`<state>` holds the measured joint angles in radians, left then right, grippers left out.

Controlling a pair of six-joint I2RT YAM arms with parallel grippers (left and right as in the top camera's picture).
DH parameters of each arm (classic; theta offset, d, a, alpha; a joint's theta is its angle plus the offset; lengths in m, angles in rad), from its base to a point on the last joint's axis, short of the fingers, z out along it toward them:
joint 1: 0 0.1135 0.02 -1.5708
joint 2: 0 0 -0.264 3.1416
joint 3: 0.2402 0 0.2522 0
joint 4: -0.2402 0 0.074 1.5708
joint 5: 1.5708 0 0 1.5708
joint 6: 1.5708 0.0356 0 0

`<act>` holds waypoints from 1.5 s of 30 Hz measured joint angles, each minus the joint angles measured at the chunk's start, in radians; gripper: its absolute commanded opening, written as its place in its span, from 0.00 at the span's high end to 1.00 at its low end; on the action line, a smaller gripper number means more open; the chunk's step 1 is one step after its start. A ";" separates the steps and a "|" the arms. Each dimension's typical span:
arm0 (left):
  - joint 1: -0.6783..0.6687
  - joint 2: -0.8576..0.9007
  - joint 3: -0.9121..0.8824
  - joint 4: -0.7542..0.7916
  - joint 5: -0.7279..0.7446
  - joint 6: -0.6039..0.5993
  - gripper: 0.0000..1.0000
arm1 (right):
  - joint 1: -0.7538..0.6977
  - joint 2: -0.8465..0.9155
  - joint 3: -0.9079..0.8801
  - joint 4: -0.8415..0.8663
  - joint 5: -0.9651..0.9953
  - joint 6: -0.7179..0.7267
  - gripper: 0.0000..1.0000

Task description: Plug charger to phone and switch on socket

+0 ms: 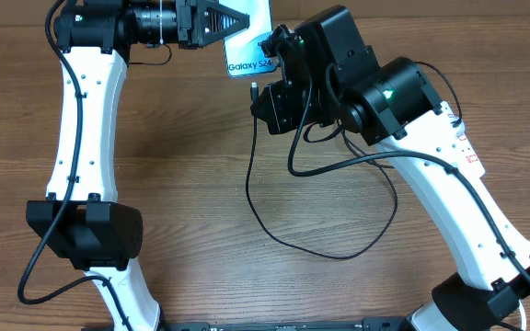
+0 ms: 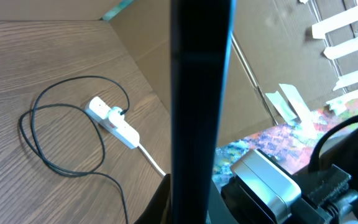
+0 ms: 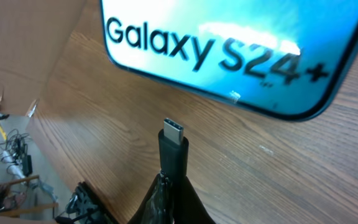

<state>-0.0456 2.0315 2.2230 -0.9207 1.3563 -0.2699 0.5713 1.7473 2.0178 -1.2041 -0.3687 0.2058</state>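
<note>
Pinching the charger [image 3: 172, 152] just behind its metal tip, the right tool [image 3: 169, 200] is closed on the black connector body, so the tip stands clear of the fingers and points straight at the lower edge of the phone [image 3: 229, 50]. The tip sits near that edge but apart from it, which I judge to be a lining-up pose ahead of insertion. Opposite, the left tool [image 1: 236, 25] is clamped on the phone and holds it off the surface [image 1: 201, 184] with the screen up, probably so the port end faces the incoming connector and does not slide away when pushed. From the right tool the thin black cable drops to the surface and curls in a loose loop with plenty of slack, so it should not pull against the push. The socket [image 2: 114, 121] lies well apart from both tools, seen from the left wrist and partly from overhead, with what looks like the plug [image 2: 121, 112] already in one outlet. Its switches are too small to read, so on or off cannot be told. The phone's port itself is not visible in any view, the left wrist shows the phone only as a dark edge-on band, and the overhead view hides much of the gap under the right arm
</note>
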 measured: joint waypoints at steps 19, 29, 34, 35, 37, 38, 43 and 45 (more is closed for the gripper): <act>0.000 0.000 0.000 0.000 0.055 0.042 0.96 | 0.000 0.000 0.000 0.034 0.008 0.026 0.96; 0.000 0.000 0.000 0.000 0.058 0.042 0.96 | 0.000 0.000 0.000 -0.003 0.009 0.030 0.96; 0.000 0.000 0.000 0.000 0.058 0.042 0.96 | 0.000 0.000 0.000 0.000 0.009 0.030 0.96; 0.000 0.000 0.000 0.000 0.058 0.042 0.96 | 0.000 0.000 0.000 0.001 0.009 0.030 0.96; 0.000 0.000 0.000 0.000 0.058 0.042 0.96 | 0.000 0.000 0.000 0.004 0.009 0.030 0.96; 0.000 0.000 0.000 0.000 0.058 0.042 0.96 | 0.000 0.000 0.000 0.004 0.009 0.030 0.96; 0.000 0.000 0.000 -0.040 -0.057 0.028 0.96 | 0.000 0.000 0.000 -0.001 0.011 0.041 0.96; 0.000 0.000 0.000 -0.091 -0.180 0.001 0.96 | 0.000 0.000 0.000 -0.002 0.011 0.046 0.96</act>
<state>-0.0456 2.0315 2.2230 -1.0115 1.1763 -0.2691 0.5709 1.7473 2.0178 -1.2057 -0.3576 0.2516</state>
